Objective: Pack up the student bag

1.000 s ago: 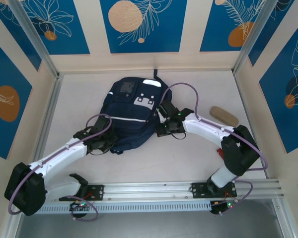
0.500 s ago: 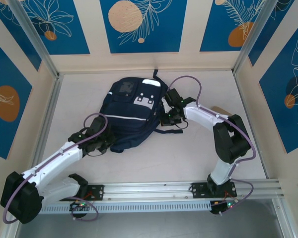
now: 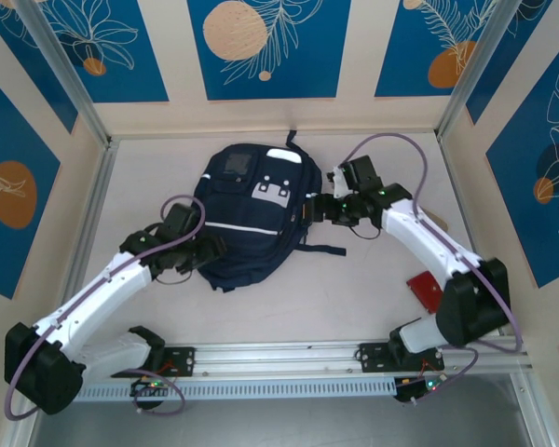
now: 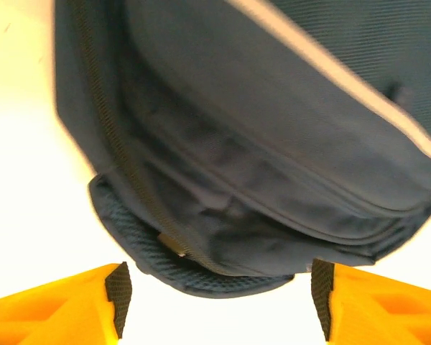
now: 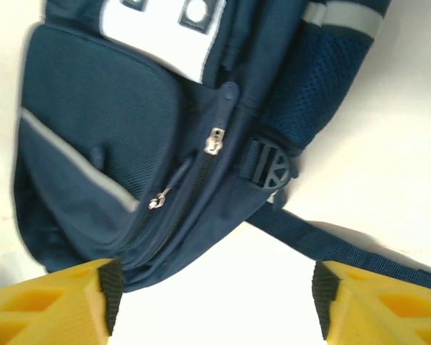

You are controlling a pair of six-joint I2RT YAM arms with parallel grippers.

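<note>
A flat red thing (image 3: 423, 290) lies on the tabletop (image 3: 354, 279) at the near right. The left hand (image 4: 219, 287) stands wide open and empty at the near end of the bag (image 3: 247, 219), which lies flat in the middle. The right hand (image 5: 215, 291), also open and empty, faces its right side.

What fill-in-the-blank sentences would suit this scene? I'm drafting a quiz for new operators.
1. In its wrist view, the left gripper stands ___, facing the bottom edge of the student bag.
2. The right gripper faces the bag's side, where a metal ___ pull hangs.
3. The flat object lying on the right of the table is ___ in colour.
Missing words: open; zipper; red.
</note>
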